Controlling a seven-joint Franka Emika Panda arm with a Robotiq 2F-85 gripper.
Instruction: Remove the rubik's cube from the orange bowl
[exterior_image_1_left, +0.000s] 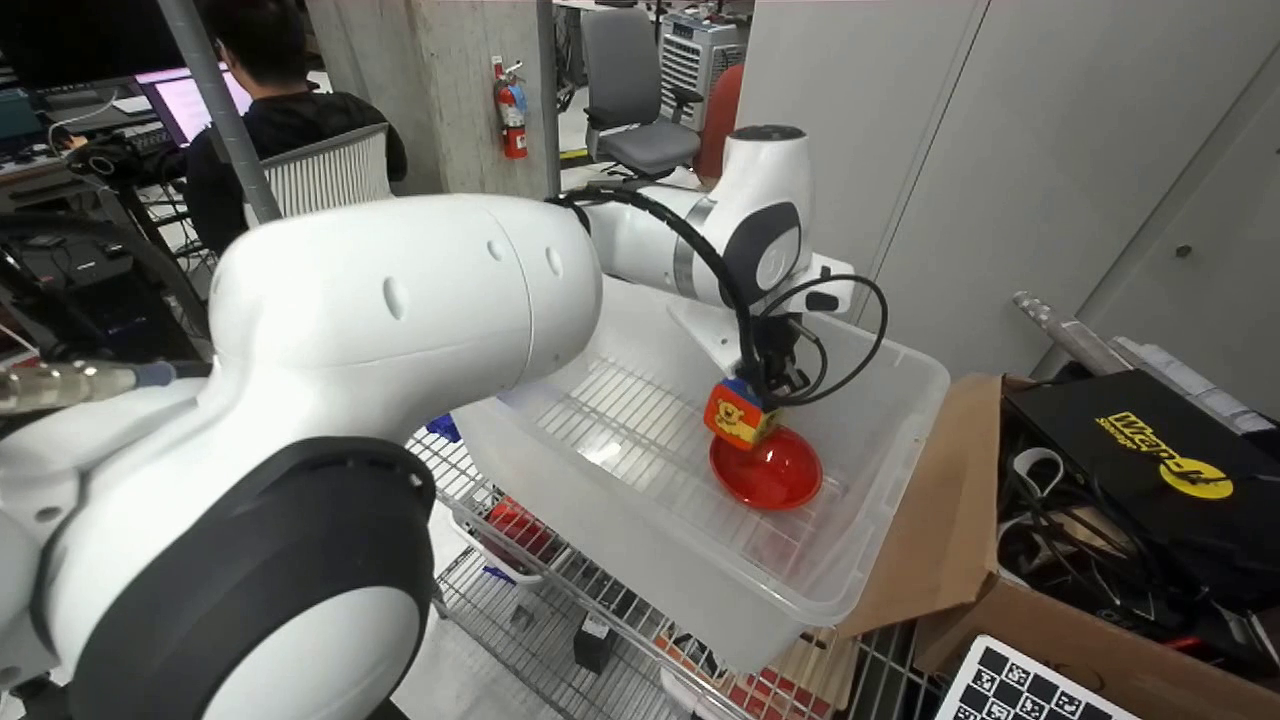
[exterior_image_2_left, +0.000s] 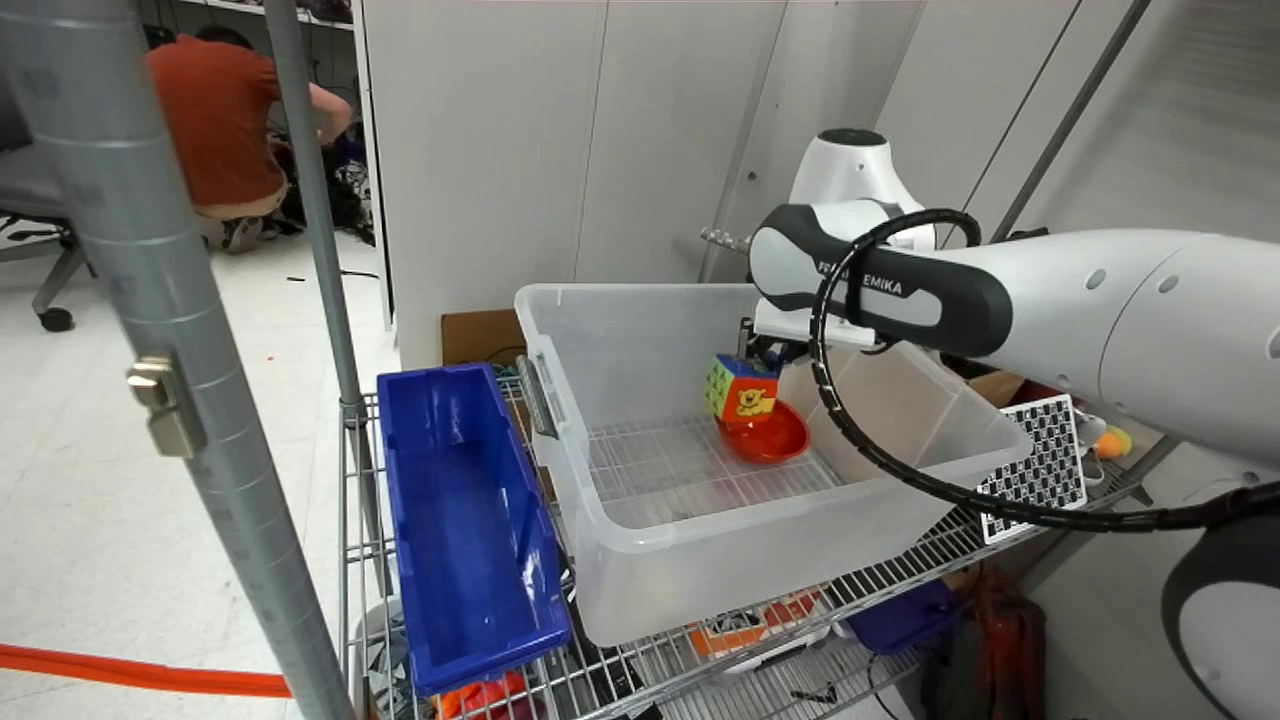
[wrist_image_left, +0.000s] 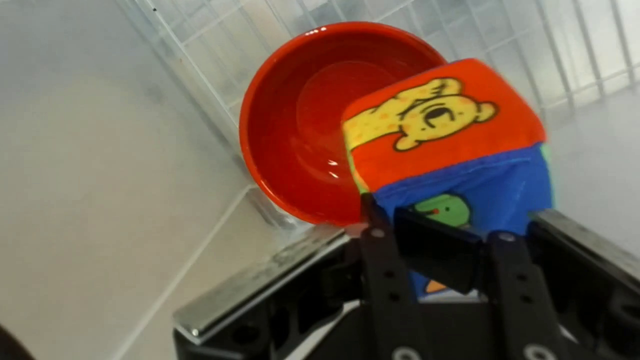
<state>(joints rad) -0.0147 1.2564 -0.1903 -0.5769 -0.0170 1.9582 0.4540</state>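
The rubik's cube (exterior_image_1_left: 736, 418), a soft cube with orange, yellow, green and blue faces and cartoon prints, hangs tilted from my gripper (exterior_image_1_left: 775, 378) at the bowl's edge. It also shows in an exterior view (exterior_image_2_left: 742, 392) and in the wrist view (wrist_image_left: 440, 125). The glossy red-orange bowl (exterior_image_1_left: 775, 480) sits in the clear bin, its bare inside showing in the wrist view (wrist_image_left: 295, 130). The cube overlaps one side of the bowl's rim; whether it touches the rim I cannot tell. My gripper's fingers (wrist_image_left: 387, 212) are shut on the cube's blue face.
The large clear bin (exterior_image_2_left: 680, 570) surrounds the bowl and has high walls. A blue bin (exterior_image_2_left: 465, 520) stands beside it on the wire shelf. A cardboard box (exterior_image_1_left: 1090, 630) with a black case and cables is on the bin's other side. Cables loop beside the wrist.
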